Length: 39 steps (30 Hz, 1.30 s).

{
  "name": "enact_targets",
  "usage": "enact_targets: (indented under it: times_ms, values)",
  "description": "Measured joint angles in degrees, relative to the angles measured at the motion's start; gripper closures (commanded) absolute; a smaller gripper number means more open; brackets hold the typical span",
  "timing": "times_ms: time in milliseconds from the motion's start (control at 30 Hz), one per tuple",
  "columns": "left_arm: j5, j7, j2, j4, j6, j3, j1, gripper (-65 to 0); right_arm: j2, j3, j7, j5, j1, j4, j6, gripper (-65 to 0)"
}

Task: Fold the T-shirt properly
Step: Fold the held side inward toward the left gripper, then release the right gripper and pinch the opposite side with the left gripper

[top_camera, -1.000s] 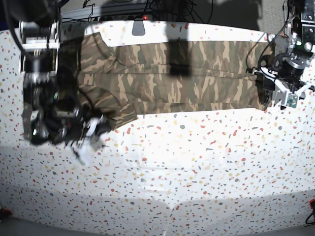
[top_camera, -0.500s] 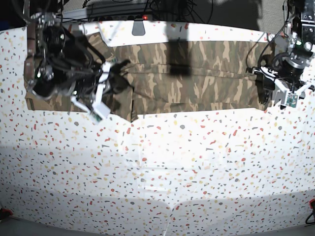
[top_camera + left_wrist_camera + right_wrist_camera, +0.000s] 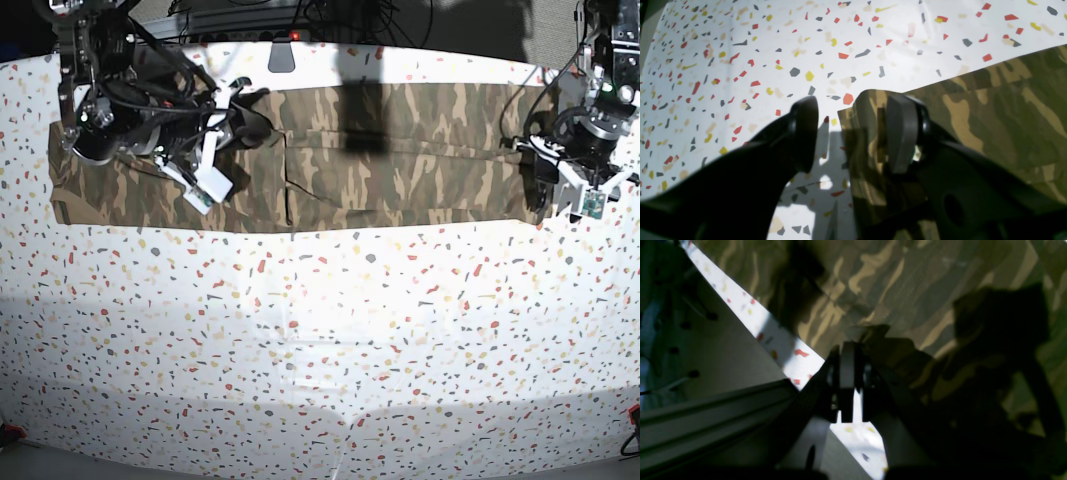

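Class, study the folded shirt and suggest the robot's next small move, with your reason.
Probably open the right fingers slightly and lift away: they are closed at the T-shirt, whose flap on that side already lies flat, its lower edge nearly straight.

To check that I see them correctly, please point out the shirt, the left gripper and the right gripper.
Shirt (image 3: 400, 185): base view, on its folded front layer.
Left gripper (image 3: 853, 133): left wrist view, between its fingers.
Right gripper (image 3: 855, 350): right wrist view, at its fingers' ends.
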State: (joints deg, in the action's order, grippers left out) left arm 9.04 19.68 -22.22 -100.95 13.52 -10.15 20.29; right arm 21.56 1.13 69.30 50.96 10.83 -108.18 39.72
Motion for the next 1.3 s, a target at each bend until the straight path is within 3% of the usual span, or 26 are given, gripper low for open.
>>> enact_targets:
  times_ms: [100, 167, 500, 667, 800, 867, 1033, 1200, 1300]
  values:
    - [0.00, 0.00, -0.02, 0.00, 0.00, 0.00, 0.00, -31.8, 0.02, 0.00, -0.07, 4.57, -0.07, 0.00, 0.00, -27.0]
    - [0.00, 0.00, 0.00, 0.00, 0.00, 0.00, 0.02, -31.8, 0.02, 0.00, -0.02, 7.21, -0.04, 0.00, 0.00, -30.4]
    - [0.33, 0.04, 0.00, 0.00, -0.70, 0.00, 0.00, -31.8, -0.02, 1.77, 0.17, 9.25, -2.82, 0.00, 0.00, -30.4]
    - [8.66, 0.59, 0.00, 0.00, -0.85, -3.41, -0.02, -33.2, 0.00, 6.60, 0.02, 9.22, -4.33, 0.00, 0.00, -30.4]
    - [9.94, 3.85, 0.00, 0.00, -0.87, -7.26, -0.02, -34.4, -0.11, 10.93, 0.24, 9.25, -4.33, 0.00, 0.00, -30.4]
    - [11.98, 6.71, 0.02, 0.00, 1.68, -9.33, -0.02, -34.4, -0.13, 13.22, 0.31, 9.22, -4.31, 0.00, 0.00, -30.4]
    - [25.24, 17.62, 0.02, 0.00, 14.01, -12.92, 0.00, -34.4, -0.13, 17.46, 0.74, 9.25, -4.31, 0.00, 0.00, -30.4]
    - [25.33, 19.37, 0.00, 1.22, 15.08, -13.07, -0.02, -34.4, -0.13, 20.13, 6.19, 9.25, -4.31, 0.00, 0.00, -30.4]
    - [28.46, 22.27, 0.00, 5.16, 16.87, -13.07, -0.31, -34.4, -0.13, 21.42, 6.01, 9.25, -3.82, 0.00, 0.00, -30.4]
